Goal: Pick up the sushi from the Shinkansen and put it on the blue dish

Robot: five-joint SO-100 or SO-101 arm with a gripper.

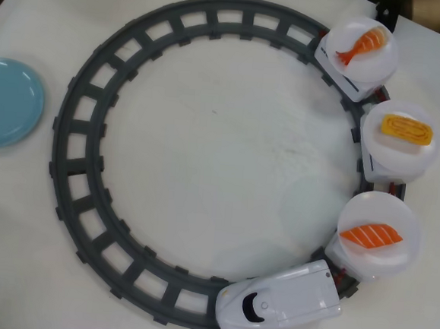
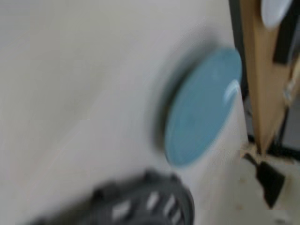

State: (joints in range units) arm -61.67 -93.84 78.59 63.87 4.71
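Observation:
In the overhead view the salmon sushi (image 1: 371, 236) lies on a round white plate on the car just behind the nose of the white Shinkansen (image 1: 282, 300), at the lower right of the track. The empty blue dish (image 1: 5, 103) sits at the left edge of the table, outside the track. The wrist view is motion-blurred and shows the blue dish (image 2: 202, 108) and a piece of track (image 2: 140, 204). No gripper or arm shows in either view.
The grey ring track (image 1: 74, 161) fills the middle of the table. Two further train cars carry a yellow egg piece (image 1: 407, 130) and an orange shrimp piece (image 1: 361, 44) on white plates. A wooden edge (image 2: 262, 84) stands beside the dish in the wrist view.

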